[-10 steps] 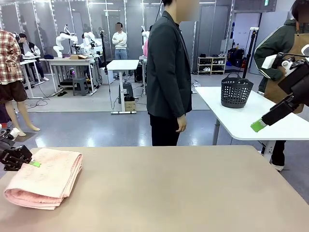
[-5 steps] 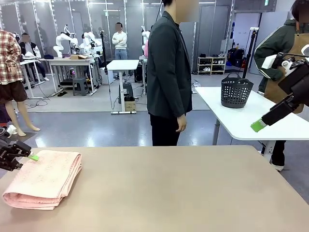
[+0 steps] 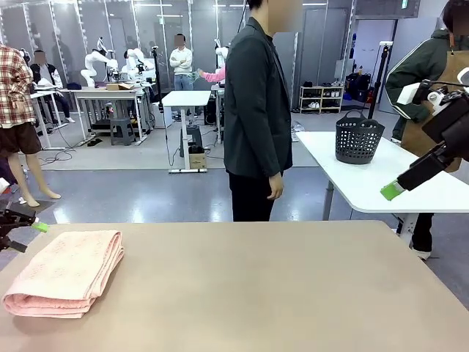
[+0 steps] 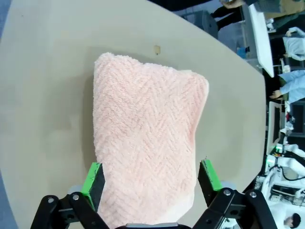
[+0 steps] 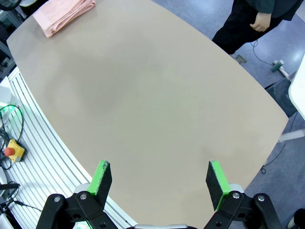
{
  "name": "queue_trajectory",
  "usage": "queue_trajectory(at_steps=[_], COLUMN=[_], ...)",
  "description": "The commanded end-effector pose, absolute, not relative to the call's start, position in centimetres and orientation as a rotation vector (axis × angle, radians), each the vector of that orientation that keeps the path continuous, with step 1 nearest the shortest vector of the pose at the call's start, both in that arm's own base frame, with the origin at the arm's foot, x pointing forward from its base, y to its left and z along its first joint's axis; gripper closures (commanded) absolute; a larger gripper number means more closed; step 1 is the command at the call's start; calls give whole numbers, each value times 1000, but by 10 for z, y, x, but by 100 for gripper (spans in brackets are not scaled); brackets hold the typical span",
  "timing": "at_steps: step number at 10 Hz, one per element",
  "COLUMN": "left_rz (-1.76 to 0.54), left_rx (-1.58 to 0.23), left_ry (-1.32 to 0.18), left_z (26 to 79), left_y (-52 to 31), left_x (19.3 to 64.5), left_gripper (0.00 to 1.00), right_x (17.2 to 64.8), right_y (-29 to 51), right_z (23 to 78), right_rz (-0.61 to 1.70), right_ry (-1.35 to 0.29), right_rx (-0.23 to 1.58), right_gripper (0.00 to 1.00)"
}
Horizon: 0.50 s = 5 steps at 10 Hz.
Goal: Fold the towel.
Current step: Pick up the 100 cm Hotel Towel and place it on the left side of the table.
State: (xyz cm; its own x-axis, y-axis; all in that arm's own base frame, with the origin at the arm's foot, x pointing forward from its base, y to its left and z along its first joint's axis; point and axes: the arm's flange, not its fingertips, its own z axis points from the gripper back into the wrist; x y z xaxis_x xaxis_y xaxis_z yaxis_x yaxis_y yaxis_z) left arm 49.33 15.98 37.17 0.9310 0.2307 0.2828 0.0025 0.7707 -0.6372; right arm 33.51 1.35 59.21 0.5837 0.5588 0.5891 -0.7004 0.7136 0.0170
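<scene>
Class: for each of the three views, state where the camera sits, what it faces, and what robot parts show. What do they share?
Front: between the arms, facing the person; left tool visible.
Left wrist: above the towel, open tool.
Right wrist: above the table, open tool.
Shared: the towel.

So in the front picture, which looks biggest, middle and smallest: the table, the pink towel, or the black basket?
1. table
2. towel
3. basket, though it stands farther back, so its real size is unsure.
</scene>
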Motion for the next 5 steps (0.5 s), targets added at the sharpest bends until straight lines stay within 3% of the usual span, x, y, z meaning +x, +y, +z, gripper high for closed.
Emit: queue_trajectory(at_steps=[1,5], left_rz=[103,111], left_rx=[-643,-676], left_ry=[-393,-389], left_z=[384,388], left_y=[151,154], left_x=[475,480], left_gripper=[0,0], right_x=[335,335], right_y=[14,14], right_z=[592,592], right_rz=[726,726], right_ry=[-584,-584], right_rx=[255,255], right_gripper=[0,0])
